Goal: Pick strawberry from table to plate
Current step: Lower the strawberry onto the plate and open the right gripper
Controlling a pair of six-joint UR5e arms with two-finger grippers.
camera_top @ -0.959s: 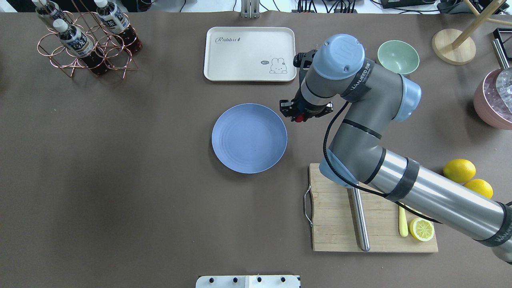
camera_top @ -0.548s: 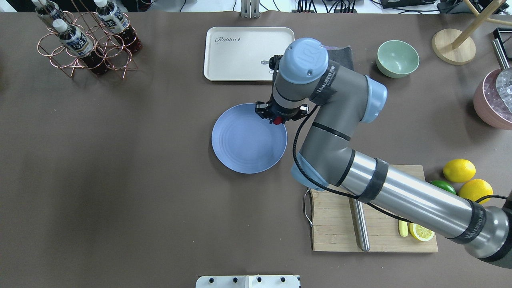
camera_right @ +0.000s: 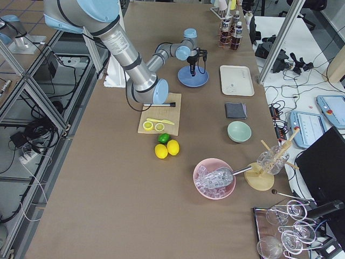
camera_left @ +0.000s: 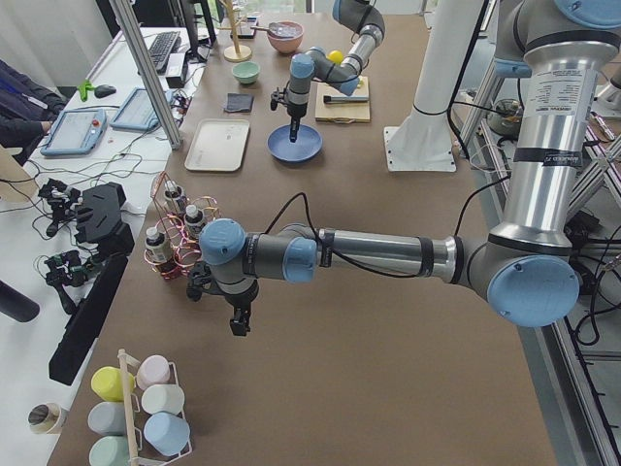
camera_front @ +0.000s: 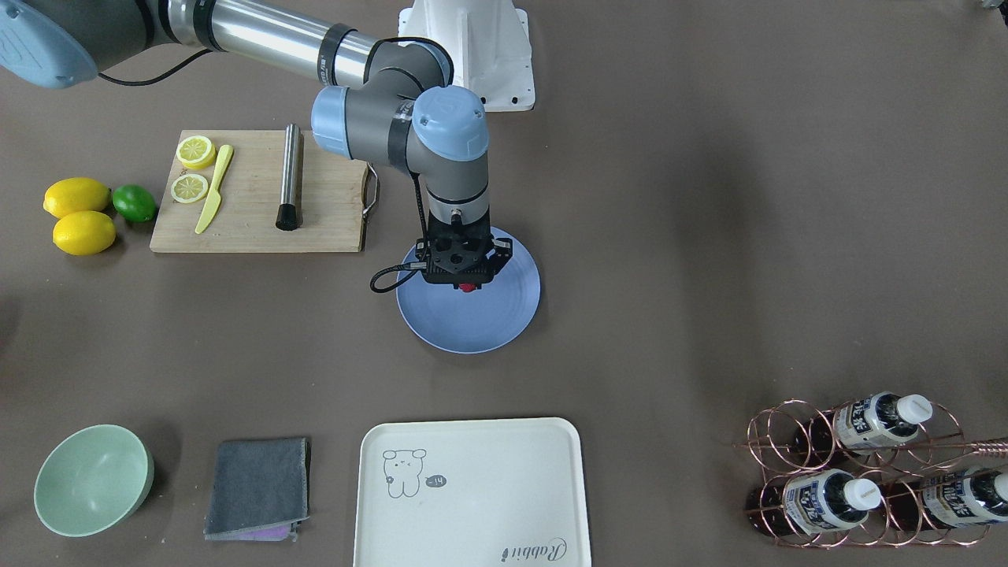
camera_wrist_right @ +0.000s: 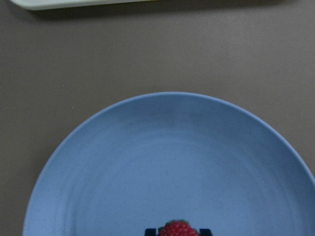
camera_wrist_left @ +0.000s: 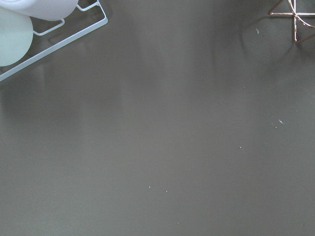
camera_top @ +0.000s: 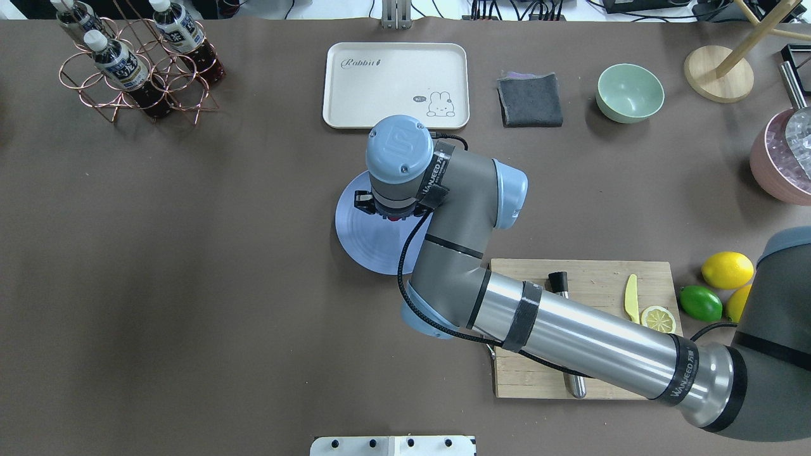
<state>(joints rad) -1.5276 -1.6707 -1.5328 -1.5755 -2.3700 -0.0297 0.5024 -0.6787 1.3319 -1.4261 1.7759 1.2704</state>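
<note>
The right arm (camera_top: 570,345) is seen entering the overhead view from 4 o'clock and is extended toward 10 o'clock, folded at the elbow, with the wrist turned straight down. The right gripper (camera_front: 469,283) is pointed downward and is held closed on the strawberry (camera_wrist_right: 175,229). In the exterior left view the left arm (camera_left: 369,255) is stretched low and nearly level toward 9 o'clock. The left gripper (camera_left: 238,326) is hung pointing down from the bent wrist; how its jaws stand cannot be told.
</note>
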